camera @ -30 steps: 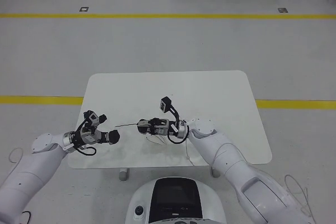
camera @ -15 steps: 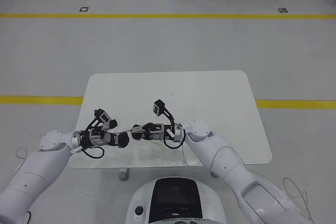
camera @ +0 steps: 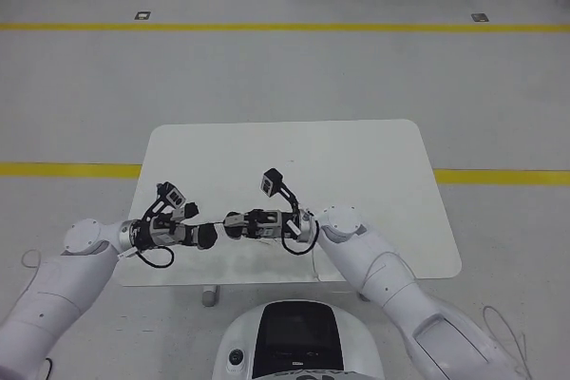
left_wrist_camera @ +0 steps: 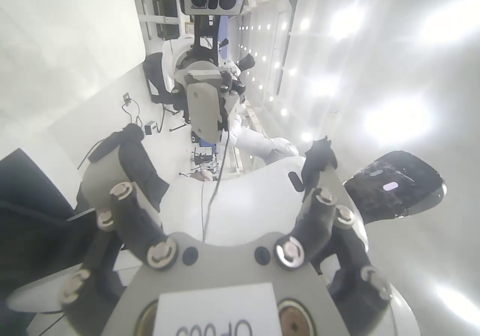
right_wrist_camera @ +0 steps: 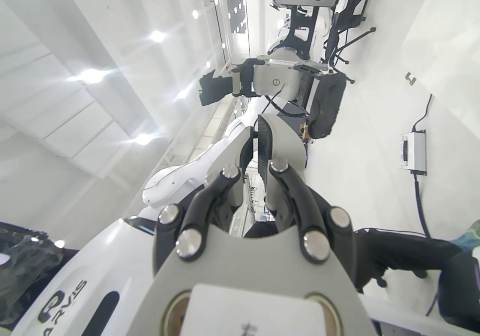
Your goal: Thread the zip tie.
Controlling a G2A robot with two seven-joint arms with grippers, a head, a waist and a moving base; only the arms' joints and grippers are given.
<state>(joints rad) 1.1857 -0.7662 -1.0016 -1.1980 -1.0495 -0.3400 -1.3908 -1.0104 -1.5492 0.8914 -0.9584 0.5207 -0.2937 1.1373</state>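
Observation:
The zip tie (left_wrist_camera: 213, 195) is a thin black strand held up over the table's front left part. My right gripper (camera: 231, 226) is shut on one end of it, and the fingertips (right_wrist_camera: 262, 135) pinch it tight. The free tail (right_wrist_camera: 272, 99) runs straight into my left gripper (camera: 206, 236). That gripper (left_wrist_camera: 225, 138) stands open, with the strand passing between its two black-padded fingers (left_wrist_camera: 127, 142) without being pinched. The two grippers face each other, tip to tip, a short gap apart. In the right wrist view the left gripper (right_wrist_camera: 270, 95) shows wide open.
The white table (camera: 361, 171) stretches away to the back and right of the grippers; its front edge lies just below them. Yellow floor tape (camera: 513, 177) runs behind the table on both sides.
The left arm has swung right, closing on the right gripper, and the tie's tail now lies between its fingers. The right gripper shifted slightly left, still shut on the tie.

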